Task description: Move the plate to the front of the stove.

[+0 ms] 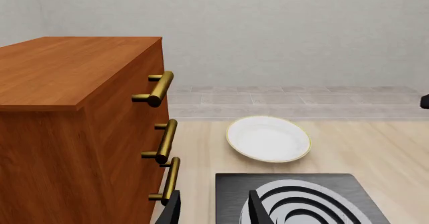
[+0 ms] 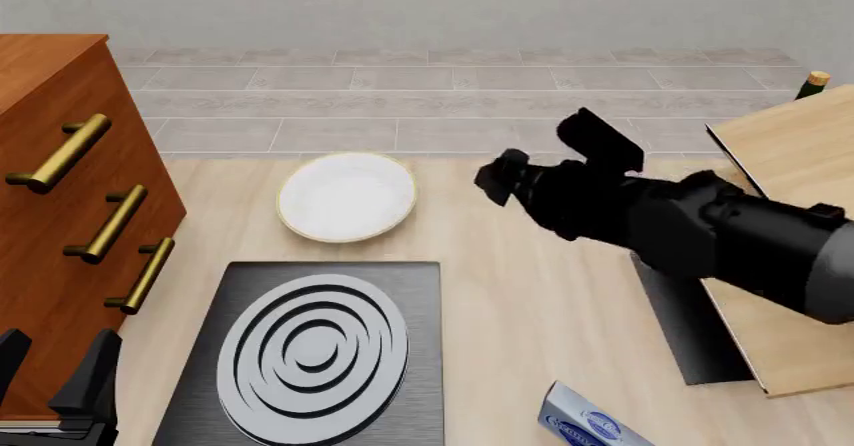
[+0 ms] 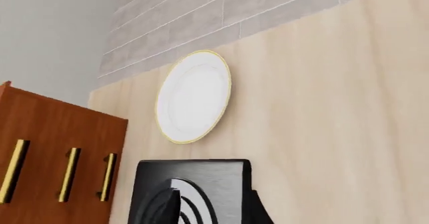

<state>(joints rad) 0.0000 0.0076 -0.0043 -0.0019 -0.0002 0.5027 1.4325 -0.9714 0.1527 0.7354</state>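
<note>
Front view: plate (image 2: 347, 196) flat on the pale wooden table (image 2: 534, 296), just beyond the far edge of the stove (image 2: 314, 351), a narrow strip of table between the two. Right gripper (image 2: 501, 178) raised over the table to the right of the plate, apart from it, at about the same depth; fingers pointed toward the plate, spread not readable from this angle, nothing seen in them. Left gripper (image 2: 54, 386) low at the near left corner, beside the wooden drawer cabinet (image 2: 60, 196) with brass handles, well apart from the plate; fingers parted, nothing between them. Black flat rectangle (image 2: 687, 326) and a light wooden board (image 2: 801, 216) on the right; blue-and-white package (image 2: 587, 421) at the near edge. Left wrist view: left gripper (image 1: 214, 209) with both fingertips visible and a clear gap between, nothing held; stove (image 1: 295, 199) directly ahead, plate (image 1: 268, 138) farther on, untouched, cabinet (image 1: 74, 123) alongside. Right wrist view: plate (image 3: 193, 96) ahead on bare table, clear of the gripper; stove (image 3: 191, 191) corner near the dark fingertips (image 3: 258, 211) at the frame edge; opening cannot be judged here.
</note>
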